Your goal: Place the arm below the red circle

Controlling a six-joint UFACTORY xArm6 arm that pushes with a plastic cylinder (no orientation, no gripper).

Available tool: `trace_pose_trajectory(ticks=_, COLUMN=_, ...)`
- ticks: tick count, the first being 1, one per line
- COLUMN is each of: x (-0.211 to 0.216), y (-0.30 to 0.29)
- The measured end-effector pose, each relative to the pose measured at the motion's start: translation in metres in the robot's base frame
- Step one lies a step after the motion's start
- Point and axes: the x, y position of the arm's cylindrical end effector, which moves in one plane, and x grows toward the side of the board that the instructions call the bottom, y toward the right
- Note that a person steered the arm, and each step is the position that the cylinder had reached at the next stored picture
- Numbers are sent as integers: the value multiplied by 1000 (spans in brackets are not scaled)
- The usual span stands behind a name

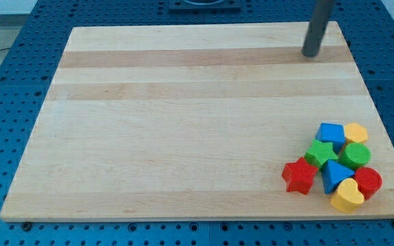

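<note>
The red circle (369, 182) lies at the view's bottom right, at the right edge of a tight cluster of blocks. My tip (311, 54) is moving low over the wooden board (183, 116) near its top right corner, far above the cluster and a little to the left of it. Around the red circle sit a yellow heart (347, 196) at its lower left, a blue triangle (334, 174) to its left and a green circle (355, 155) above it.
The cluster also holds a red star (299, 175), a green star (321, 154), a blue block (331, 132) and a yellow block (356, 132). The board's right and bottom edges run close to the cluster. A blue perforated table surrounds the board.
</note>
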Motion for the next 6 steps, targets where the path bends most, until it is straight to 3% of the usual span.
trace_pose_trajectory(ticks=2, x=100, y=97)
trace_pose_trajectory(ticks=4, x=204, y=98)
trace_pose_trajectory(ticks=6, x=281, y=32)
